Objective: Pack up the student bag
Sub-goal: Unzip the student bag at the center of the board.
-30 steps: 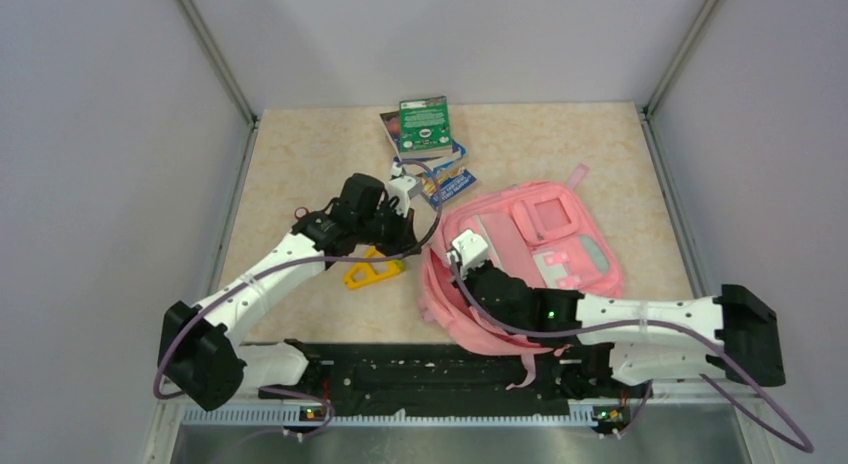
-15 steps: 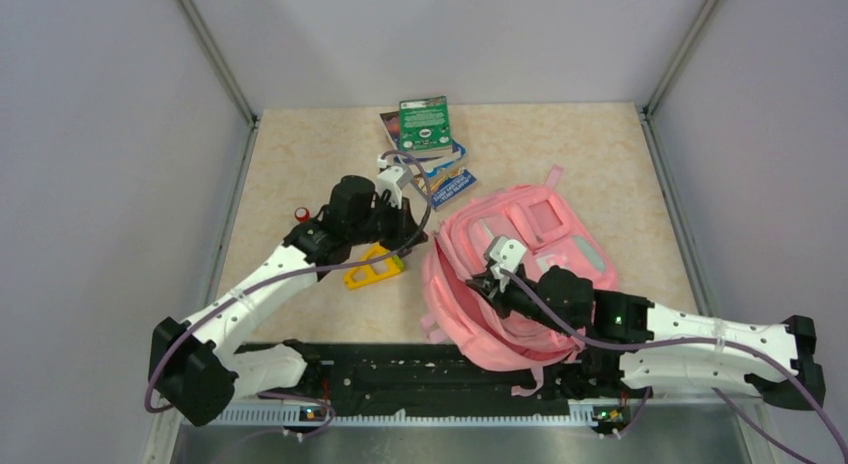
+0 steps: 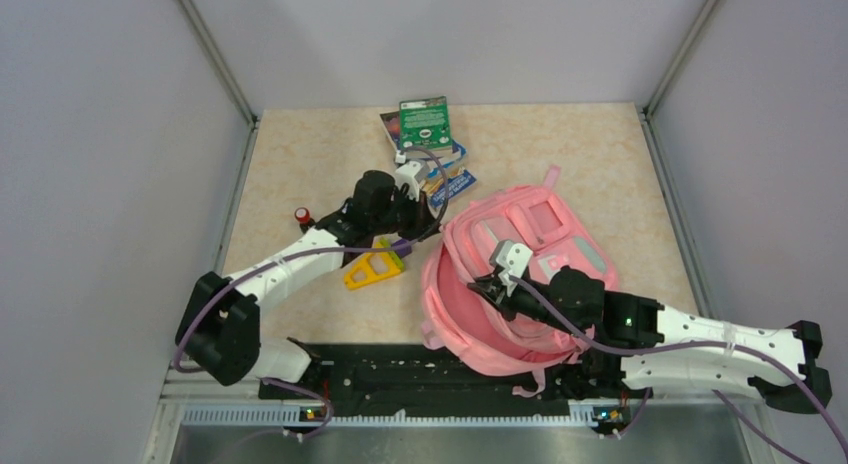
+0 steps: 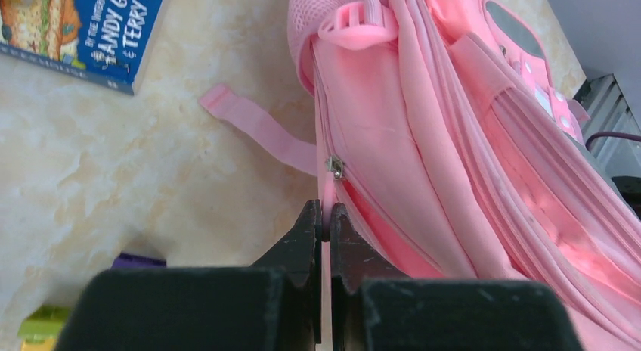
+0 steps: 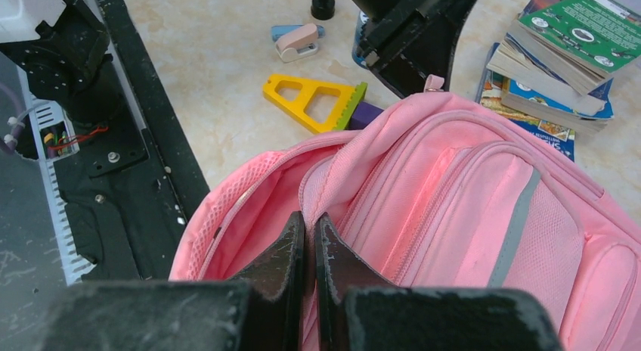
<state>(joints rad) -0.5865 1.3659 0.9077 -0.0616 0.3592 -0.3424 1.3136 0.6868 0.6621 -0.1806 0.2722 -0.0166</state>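
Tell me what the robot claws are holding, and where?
Both hold the backpack: left gripper pinches its pink edge by a zipper, right gripper pinches fabric at the open mouth.

My beige surface [image 3: 300, 154] carries the pink student bag [image 3: 545, 219], stacked books [image 3: 425, 129], a yellow triangular ruler [image 3: 368, 271] and a small red-capped item [image 3: 303, 216].

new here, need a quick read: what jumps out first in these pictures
The big pink student bag right of centre dominates, its mouth open toward the arms. The left end effector pinches its edge by the zipper pull, the right end effector its opening's rim. A stack of books lies beyond it, a yellow triangle ruler to its left.
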